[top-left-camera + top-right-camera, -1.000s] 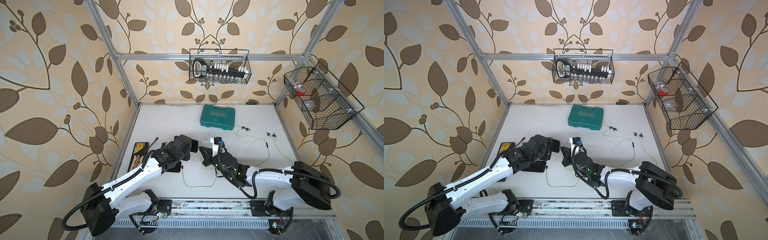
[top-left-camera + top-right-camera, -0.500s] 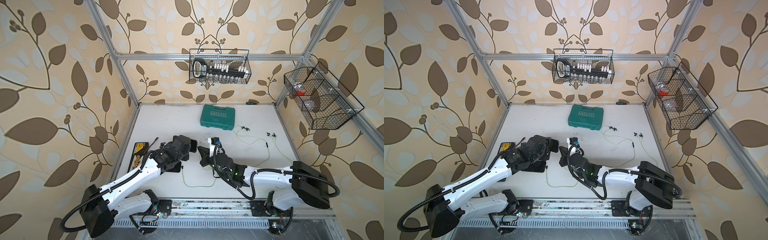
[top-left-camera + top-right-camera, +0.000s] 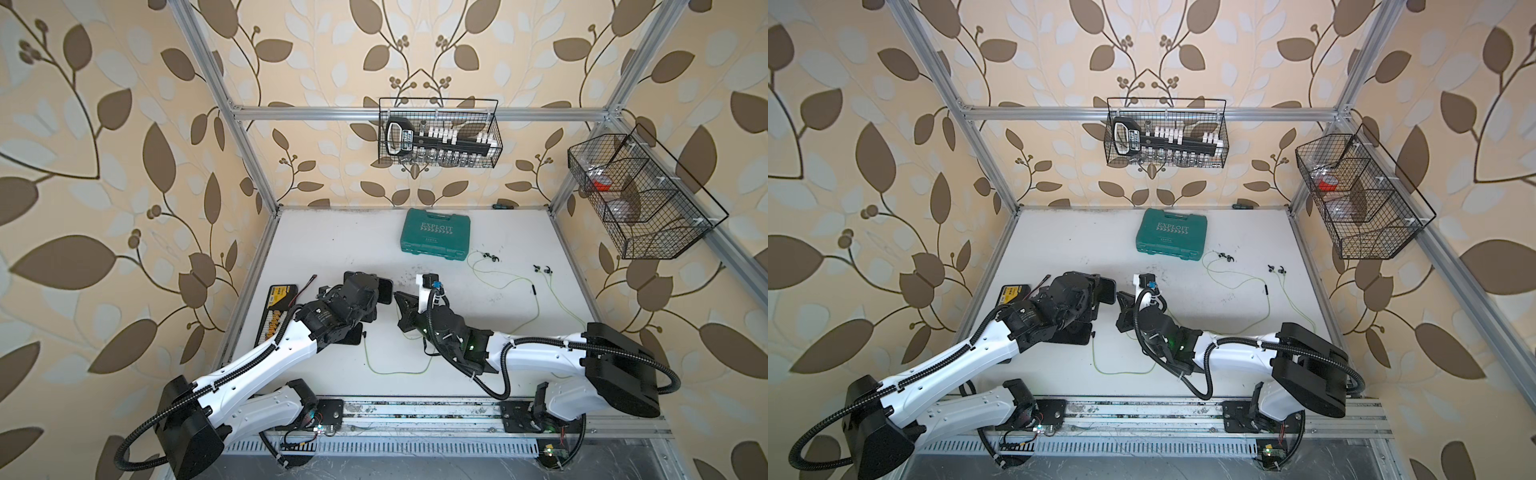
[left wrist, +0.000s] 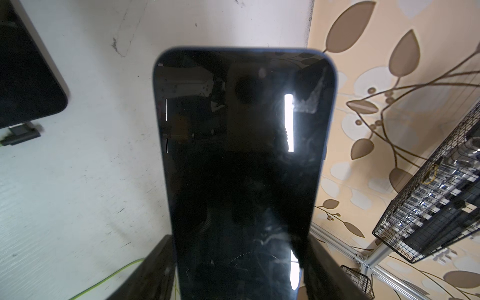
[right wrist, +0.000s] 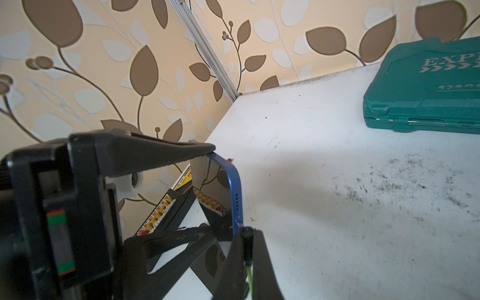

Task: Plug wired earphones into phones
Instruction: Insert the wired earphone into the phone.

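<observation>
Mid-frame in both top views, the left gripper [image 3: 379,292] clamps a blue-edged phone [image 4: 241,155] clear of the white table [image 3: 478,332]. The right gripper [image 3: 402,305], pinched tight on the earphones' black plug [image 5: 247,235], holds it right at the phone's bottom edge. The yellow-green cable [image 3: 395,371] trails lower in the frame.

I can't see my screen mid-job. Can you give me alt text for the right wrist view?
The right gripper pinches an earphone plug, its tip at the port edge of a blue-rimmed phone held by the left gripper. A teal toolbox sits beyond on the white table.
</observation>
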{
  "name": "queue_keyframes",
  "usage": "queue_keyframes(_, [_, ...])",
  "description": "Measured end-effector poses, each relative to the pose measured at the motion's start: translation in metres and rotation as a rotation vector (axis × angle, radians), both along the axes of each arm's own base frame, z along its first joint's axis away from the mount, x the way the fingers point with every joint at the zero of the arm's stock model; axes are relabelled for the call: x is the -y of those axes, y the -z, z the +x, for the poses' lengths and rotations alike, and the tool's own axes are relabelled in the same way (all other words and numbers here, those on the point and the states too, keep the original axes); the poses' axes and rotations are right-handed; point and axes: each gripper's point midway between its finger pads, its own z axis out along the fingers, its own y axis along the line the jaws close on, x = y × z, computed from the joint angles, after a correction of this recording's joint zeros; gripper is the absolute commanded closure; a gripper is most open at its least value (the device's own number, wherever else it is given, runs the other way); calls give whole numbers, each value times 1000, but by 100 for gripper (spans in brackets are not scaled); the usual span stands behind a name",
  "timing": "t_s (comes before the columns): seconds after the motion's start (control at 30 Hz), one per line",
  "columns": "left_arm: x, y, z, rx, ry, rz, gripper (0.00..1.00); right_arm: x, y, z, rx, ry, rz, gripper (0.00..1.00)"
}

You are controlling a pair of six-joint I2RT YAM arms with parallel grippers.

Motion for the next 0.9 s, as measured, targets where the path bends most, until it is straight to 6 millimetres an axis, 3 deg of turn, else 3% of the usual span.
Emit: queue_keyframes(0.9, [-5,-5,3,30,-17,15,63,-8,-8,-1,11,49,-30,100])
